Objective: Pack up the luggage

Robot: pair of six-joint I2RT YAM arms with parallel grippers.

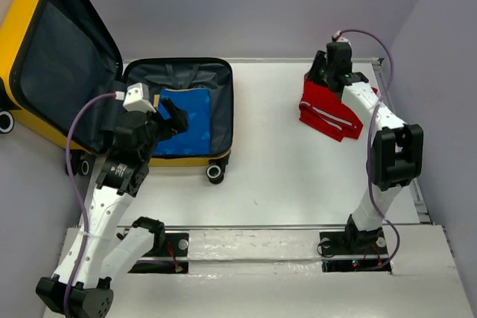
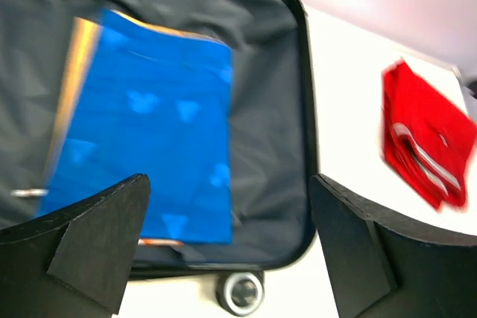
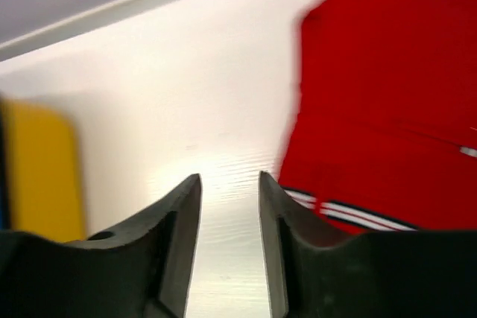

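Left gripper [image 1: 170, 121] first: your fingers are spread wide, holding nothing, and hover over the near side of the luggage [image 1: 21, 24]. It lies open, lid propped up on its left. The blue cloth [image 1: 190, 113] lies flat on the grey lining of the luggage's lower half, so that item looks packed. To the right of the luggage, well apart across the table [image 1: 283, 169], the red cloth [image 1: 328, 113] waits folded. Your right gripper [image 1: 320, 71] hangs at its far edge, fingers drawn close with a narrow gap, pinching nothing; widen them to take the fold.
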